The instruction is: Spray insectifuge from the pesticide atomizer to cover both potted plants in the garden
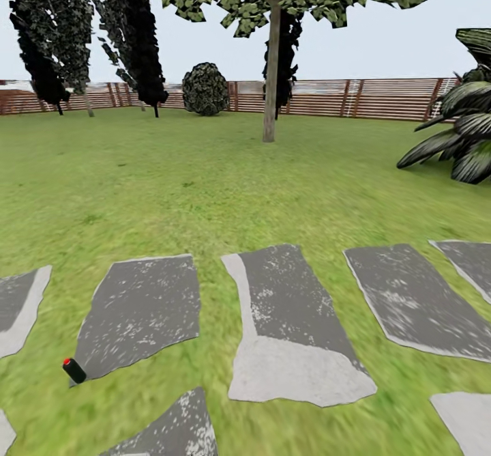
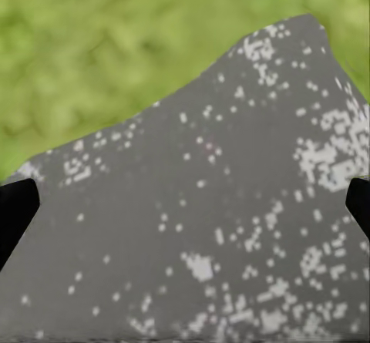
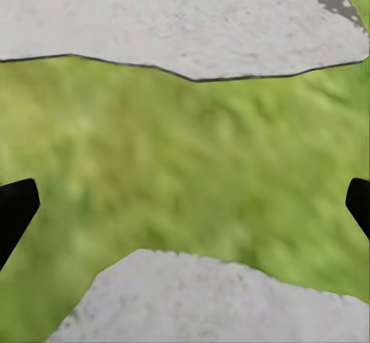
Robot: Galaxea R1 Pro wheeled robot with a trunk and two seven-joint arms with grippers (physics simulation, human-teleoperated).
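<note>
No readable writing anywhere. Head view: garden lawn (image 1: 170,183) w/ irregular grey stepping stones (image 1: 140,312), a tree (image 1: 271,67) mid-lawn, brown slat fence (image 1: 382,97) at the back, striped broad-leaf plant (image 1: 464,135) at right edge. A small dark cylinder w/ red tip (image 1: 73,370) lies at the near-left stone's edge, touching grass; can't tell what it is. Left gripper (image 2: 185,204) hangs over a speckled grey stone (image 2: 231,227), fingertips (image 2: 15,208) wide apart, nothing between. Right gripper (image 3: 185,204) over grass between two pale stones (image 3: 177,19), likewise spread & empty.
</note>
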